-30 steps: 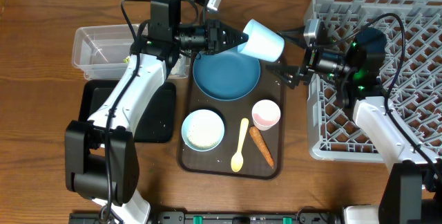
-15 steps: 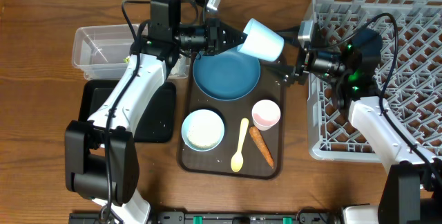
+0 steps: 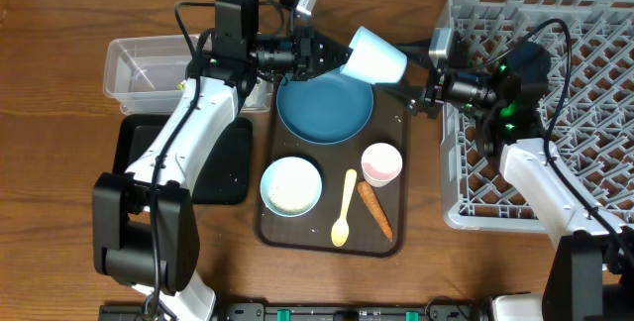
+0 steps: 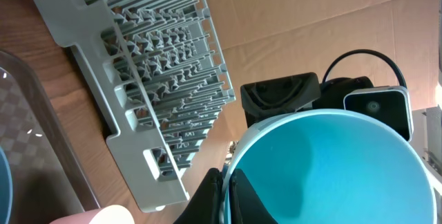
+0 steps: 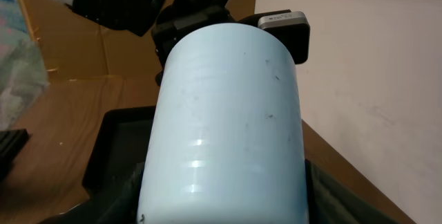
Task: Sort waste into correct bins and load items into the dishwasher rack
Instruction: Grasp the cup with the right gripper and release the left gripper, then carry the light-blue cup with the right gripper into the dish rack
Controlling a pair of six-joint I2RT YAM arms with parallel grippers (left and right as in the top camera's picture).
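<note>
The right gripper (image 3: 408,87) has edged up-left to the light blue cup (image 3: 376,57), upper centre, fingers straddling its base; whether they grip, I cannot tell. The left gripper (image 3: 335,55) pinches its rim. Likely a handover: right must clamp before left releases, then on to the dishwasher rack (image 3: 594,24).

- Left arm (image 3: 198,113): white links rising from the near table edge, the black wrist turned to point toward the right arm.
- Left gripper (image 3: 335,58): fingers (image 4: 210,196) pressed together, pinching the rim of the light blue cup (image 3: 376,56), which is held tilted in the air.
- Right arm (image 3: 540,172): elbow bent, the forearm pointing toward the left arm.
- Right gripper (image 3: 401,91): jaws apart, one finger (image 5: 331,196) at each side of the cup's base end; contact cannot be told.
</note>
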